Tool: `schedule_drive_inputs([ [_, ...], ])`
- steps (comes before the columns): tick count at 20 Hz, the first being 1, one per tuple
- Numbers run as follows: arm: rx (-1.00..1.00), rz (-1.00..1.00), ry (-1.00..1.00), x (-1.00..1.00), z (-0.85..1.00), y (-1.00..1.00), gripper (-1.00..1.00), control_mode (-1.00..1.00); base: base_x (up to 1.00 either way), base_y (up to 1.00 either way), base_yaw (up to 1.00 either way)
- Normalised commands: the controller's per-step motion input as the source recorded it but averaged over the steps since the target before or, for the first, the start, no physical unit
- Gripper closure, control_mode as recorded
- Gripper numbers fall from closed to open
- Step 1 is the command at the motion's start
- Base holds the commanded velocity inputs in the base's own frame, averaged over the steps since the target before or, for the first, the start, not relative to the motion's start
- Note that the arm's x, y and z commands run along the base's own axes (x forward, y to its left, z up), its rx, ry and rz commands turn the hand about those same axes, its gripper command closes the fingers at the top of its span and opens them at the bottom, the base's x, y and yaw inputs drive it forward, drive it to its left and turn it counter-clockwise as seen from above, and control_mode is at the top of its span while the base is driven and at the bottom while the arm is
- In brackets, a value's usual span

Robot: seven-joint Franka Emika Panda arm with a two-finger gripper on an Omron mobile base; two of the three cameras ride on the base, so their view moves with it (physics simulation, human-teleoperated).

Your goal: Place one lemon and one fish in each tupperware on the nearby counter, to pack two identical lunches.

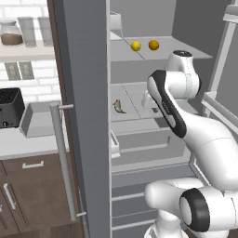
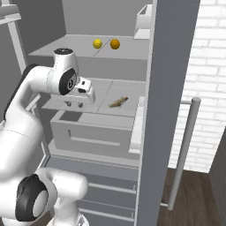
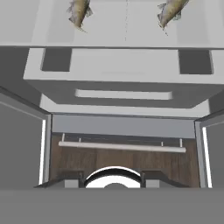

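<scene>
The claw (image 2: 74, 104) hung empty inside the open fridge, its jaws together, over the middle shelf. The 2 fish (image 3: 78, 11) lay on that shelf. They looked light, slender, probably slippery; the mid-body was the best hold. A lemon and an orange (image 1: 135, 45) sat on the shelf above.

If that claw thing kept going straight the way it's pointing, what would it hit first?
Probably the fridge drawer below the shelf: the end effector points downward at it, with the two fish off to one side. Depth is unclear.
</scene>
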Motion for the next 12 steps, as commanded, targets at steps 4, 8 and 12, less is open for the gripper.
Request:
schedule_drive_inputs([
  [4,0.0,0.0,0.02,-0.18,-0.08,-0.04,-1.0,-1.0,0.0,0.0,0.0],
  [8,0.0,0.0,0.07,-0.32,-0.19,-0.03,-1.0,-1.0,0.0,0.0,0.0],
  [12,0.0,0.0,0.03,0.0,0.0,0.0,-1.0,-1.0,0.0,0.0,0.0],
])
